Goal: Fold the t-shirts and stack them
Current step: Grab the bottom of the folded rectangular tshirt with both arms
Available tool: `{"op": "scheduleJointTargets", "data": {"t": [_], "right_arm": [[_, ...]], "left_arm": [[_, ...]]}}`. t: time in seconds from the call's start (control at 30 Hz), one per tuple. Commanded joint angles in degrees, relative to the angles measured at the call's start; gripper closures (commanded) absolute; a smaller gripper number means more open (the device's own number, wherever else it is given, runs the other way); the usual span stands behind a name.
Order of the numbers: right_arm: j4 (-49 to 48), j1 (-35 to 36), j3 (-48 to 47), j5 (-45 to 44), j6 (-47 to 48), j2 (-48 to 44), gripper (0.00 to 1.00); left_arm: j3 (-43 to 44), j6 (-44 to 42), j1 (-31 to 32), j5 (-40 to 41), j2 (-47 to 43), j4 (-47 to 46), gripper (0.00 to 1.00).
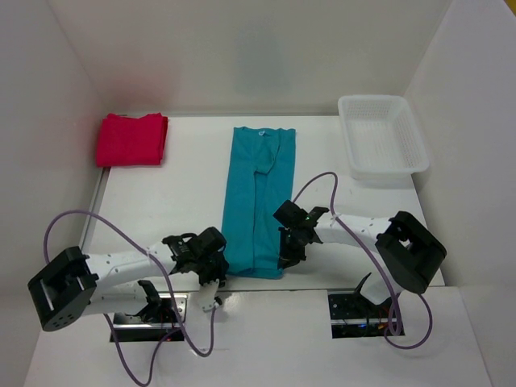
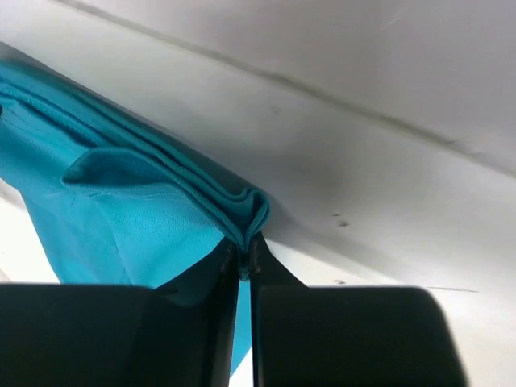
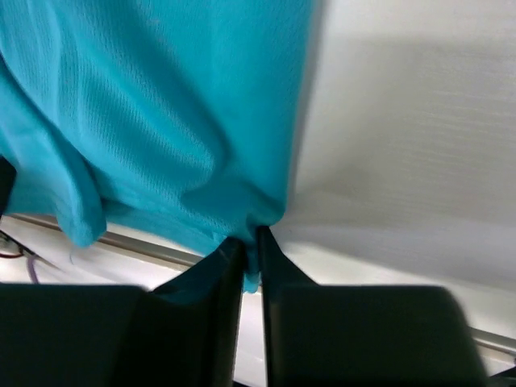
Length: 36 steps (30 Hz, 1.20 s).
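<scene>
The left end effector is pinched nearly closed on the near left corner of the teal shirt, and the right end effector likewise grips its near right corner. The shirt lies folded lengthwise in the middle of the desk.

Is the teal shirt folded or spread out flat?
Partly folded: the teal shirt lies as a long narrow strip, sides turned in, not yet folded crosswise.
</scene>
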<state>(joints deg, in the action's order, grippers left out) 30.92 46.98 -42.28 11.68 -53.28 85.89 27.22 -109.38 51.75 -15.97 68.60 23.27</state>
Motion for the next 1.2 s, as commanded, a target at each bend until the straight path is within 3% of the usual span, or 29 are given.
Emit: {"op": "scheduleJointTargets", "data": {"t": [0.0, 0.07, 0.23, 0.3, 0.33, 0.37, 0.47, 0.67, 0.77, 1.03, 1.17], "right_arm": [[1.0, -0.2, 0.6, -0.2, -0.4, -1.8, 0.85], [1.5, -0.2, 0.6, -0.2, -0.4, -1.8, 1.00], [2.7, -0.2, 1.8, 1.1, 0.7, -2.5, 1.00], [2.7, -0.2, 1.8, 2.8, 1.9, -3.0, 0.62], [2.7, -0.2, 1.8, 3.3, 1.9, -3.7, 0.50], [2.7, -0.2, 2.3, 3.9, 2.6, -3.7, 0.43], [2.7, -0.2, 2.3, 6.0, 2.6, -7.0, 0.41], [2.6, -0.2, 2.8, 7.6, 2.6, -10.3, 0.41], [1.9, -0.2, 2.8, 8.8, 2.6, -7.1, 0.49], [1.9, -0.2, 3.3, 10.6, 4.2, -1.5, 0.57], [1.9, -0.2, 3.3, 10.6, 4.2, -1.5, 0.80]], "left_arm": [[-1.5, -0.4, 0.6, -3.4, -3.6, 4.9, 0.89], [-2.7, -0.4, 0.6, -3.9, -6.2, 4.9, 0.96], [-4.5, -0.4, 1.2, -5.1, -10.3, 4.3, 0.94], [-5.0, -0.4, 1.2, -5.1, -11.1, 3.7, 0.84], [-5.0, -0.4, 1.2, -5.1, -11.7, 3.7, 0.82], [-5.0, -0.4, 1.2, -5.6, -11.7, 3.7, 0.82], [-5.0, 0.2, 1.2, -6.2, -12.3, 3.7, 0.80], [-5.5, -0.3, 1.8, -6.7, -12.9, 2.0, 0.83], [-5.5, -0.3, 2.4, -6.7, -12.4, 1.4, 0.83], [-5.0, 1.9, 2.4, -6.7, -13.0, 1.4, 0.85], [-5.0, 3.2, 2.4, -6.7, -13.6, 1.4, 0.86]]}}
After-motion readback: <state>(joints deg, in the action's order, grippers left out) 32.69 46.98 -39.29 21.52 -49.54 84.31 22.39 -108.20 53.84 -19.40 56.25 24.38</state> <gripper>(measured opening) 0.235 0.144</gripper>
